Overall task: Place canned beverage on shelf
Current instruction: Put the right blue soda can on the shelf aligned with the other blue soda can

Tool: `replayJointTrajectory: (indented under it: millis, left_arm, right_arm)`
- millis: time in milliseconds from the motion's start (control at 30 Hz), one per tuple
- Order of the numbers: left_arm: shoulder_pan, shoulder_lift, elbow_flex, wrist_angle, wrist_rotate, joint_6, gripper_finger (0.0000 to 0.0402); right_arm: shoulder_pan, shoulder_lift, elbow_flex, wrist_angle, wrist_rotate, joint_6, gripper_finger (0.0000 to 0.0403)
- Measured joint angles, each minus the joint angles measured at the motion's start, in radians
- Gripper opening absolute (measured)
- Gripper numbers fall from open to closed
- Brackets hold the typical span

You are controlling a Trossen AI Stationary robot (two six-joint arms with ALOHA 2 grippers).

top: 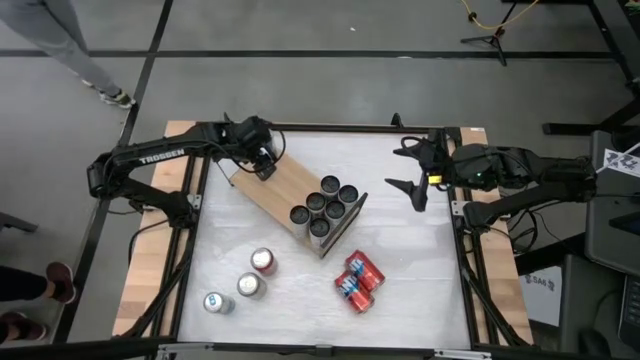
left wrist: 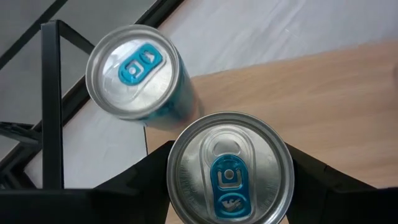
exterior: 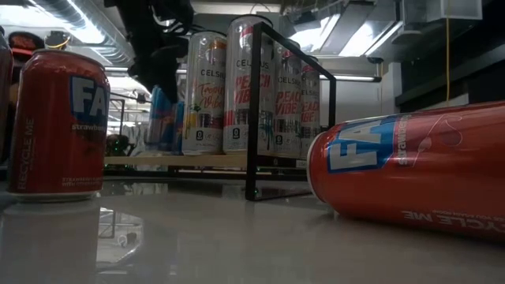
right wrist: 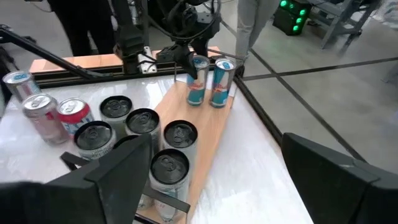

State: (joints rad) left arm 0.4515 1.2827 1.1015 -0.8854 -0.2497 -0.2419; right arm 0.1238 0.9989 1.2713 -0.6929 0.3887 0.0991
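- The left tool (top: 262, 160) is over the far-left end of the shelf (top: 285, 185), its two dark fingers (left wrist: 146, 171) set on either side of a blue can (left wrist: 227, 168) that stands upright on the wood; the fingers sit against the can's sides, so it is gripping that can.
- A second blue can (left wrist: 134, 71) stands just beside the gripped one, at the shelf's end corner.
- The shelf lies slantwise across the middle of the desk (top: 420, 260), its wooden board on a thin black wire frame (exterior: 256, 110).
- Six tall cans with dark tops (top: 325, 200) stand packed together at the shelf's other end, nearer the right side of the desk.
- Near the desk's front-left corner three upright cans stand close together: a red-topped can (top: 263, 261), a silver can (top: 249, 285) and a blue-marked can (top: 215, 302).
- Two red cans (top: 358, 279) lie on their sides, touching, toward the desk's front edge, right of the middle.
- The right tool (top: 415, 172) hangs over the far-right part of the desk, well apart from the shelf, fingers spread open and holding nothing.
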Motion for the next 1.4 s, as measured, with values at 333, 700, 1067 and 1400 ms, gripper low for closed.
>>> replayJointTrajectory:
  millis: [333, 700, 1067, 1400]
  left_arm:
    - [0.000, 0.000, 0.000, 0.021, 0.000, -0.018, 0.0219]
    - [-0.003, 0.000, 0.000, 0.019, 0.004, -0.043, 0.0219]
    - [0.007, -0.018, -0.001, -0.001, -0.009, -0.013, 0.0219]
    - [0.047, -0.022, -0.001, -0.004, -0.002, 0.039, 0.0219]
  right_arm:
    - [0.001, 0.000, 0.000, 0.001, -0.095, 0.000, 0.0353]
    - [0.001, 0.000, 0.000, 0.001, -0.094, 0.000, 0.0353]
    - [0.000, 0.000, 0.000, 0.001, -0.094, 0.000, 0.0353]
    - [0.000, 0.000, 0.000, 0.002, -0.095, 0.000, 0.0353]
